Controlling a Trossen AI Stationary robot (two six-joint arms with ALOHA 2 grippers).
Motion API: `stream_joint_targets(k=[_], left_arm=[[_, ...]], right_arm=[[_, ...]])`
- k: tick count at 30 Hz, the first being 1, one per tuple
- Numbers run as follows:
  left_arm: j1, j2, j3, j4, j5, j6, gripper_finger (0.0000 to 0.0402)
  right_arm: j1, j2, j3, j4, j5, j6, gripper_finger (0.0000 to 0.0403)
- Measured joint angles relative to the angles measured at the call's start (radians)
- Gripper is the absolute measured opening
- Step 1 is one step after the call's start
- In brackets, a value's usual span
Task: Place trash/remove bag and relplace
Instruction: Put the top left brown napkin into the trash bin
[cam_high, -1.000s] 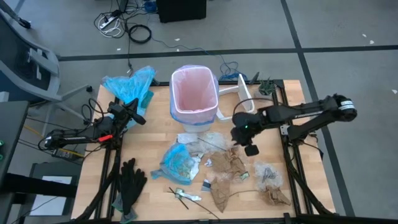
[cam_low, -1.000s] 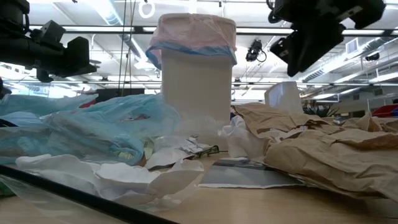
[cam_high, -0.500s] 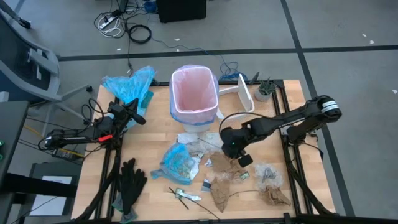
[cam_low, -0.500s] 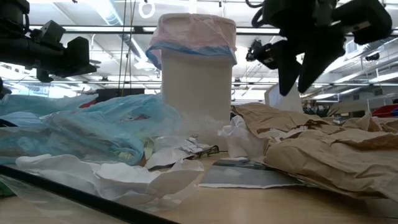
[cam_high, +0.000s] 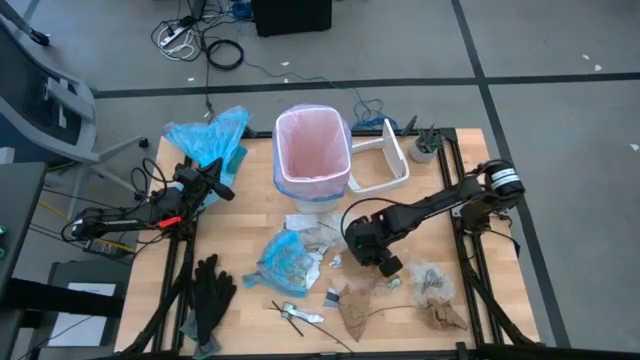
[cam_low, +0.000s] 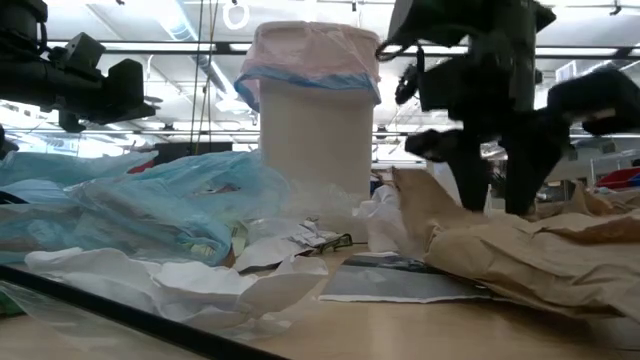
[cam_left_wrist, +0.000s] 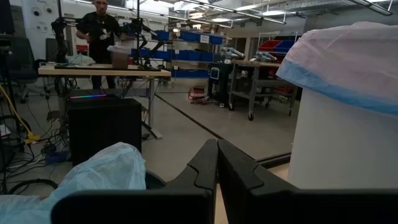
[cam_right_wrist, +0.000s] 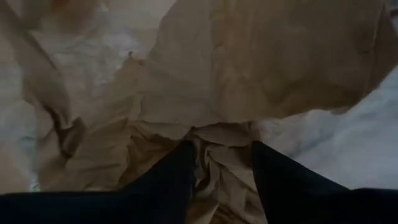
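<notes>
A white bin stands at the table's far middle, lined with the pale pink bag (cam_high: 313, 150), whose edge is folded over the rim (cam_low: 315, 60). The trash lies in front of it: crumpled brown paper (cam_low: 520, 250), clear film (cam_high: 432, 280) and a black utensil (cam_high: 290, 313). My right gripper (cam_high: 372, 258) stands open, pointing steeply down into the brown paper, with a raised fold (cam_right_wrist: 221, 146) between its fingers (cam_low: 472, 190). At the table's left edge my left gripper (cam_high: 226, 190) waits, shut (cam_left_wrist: 217, 162) and level. My right gripper comes at the crumpled brown paper from above, fingers pointing steeply down. One open finger (cam_right_wrist: 180, 168) stands on each side of a raised fold (cam_right_wrist: 224, 140) near the paper's middle. The paper lies on the table, and its edge toward the bin (cam_low: 402, 180) stands up.
A light-blue bag (cam_high: 285, 258) with scraps lies left of the brown paper, and another (cam_high: 207, 135) sits at the far left corner. Black gloves (cam_high: 210, 290) lie near left. A white frame (cam_high: 385, 165) leans right of the bin. More brown paper (cam_high: 440, 315) lies near right.
My right gripper has come down and toward the table's left and near edge, from beside the bin onto the brown paper, tipping more steeply downward, and its fingers stand wider apart. The paper's edge toward the bin has tipped up.
</notes>
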Motion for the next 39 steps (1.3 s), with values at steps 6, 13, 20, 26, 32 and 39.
stream_joint_targets(k=[6,13,20,26,32,39], left_arm=[[0.000,0.000,0.000,0.000,0.000,0.000,0.0021],[0.000,0.000,0.000,0.000,0.000,0.000,0.0021],[0.000,0.000,0.000,0.001,0.000,0.000,0.0021],[0.000,0.000,0.000,0.001,0.000,0.000,0.0021],[0.000,0.000,0.000,0.001,0.000,0.000,0.0021],[0.000,0.000,0.000,0.000,0.000,0.000,0.0021]], right_arm=[[0.000,0.005,0.002,-0.005,0.010,0.050,0.0028],[0.000,-0.022,0.108,-0.129,0.044,0.267,0.0004],[0.000,-0.024,0.345,-0.286,0.038,0.367,0.0001],[0.002,-0.025,0.564,-0.434,0.029,0.414,0.0000],[0.001,-0.025,0.763,-0.468,0.055,0.448,0.0000],[-0.070,-0.025,0.938,-0.467,0.086,0.448,0.0000]])
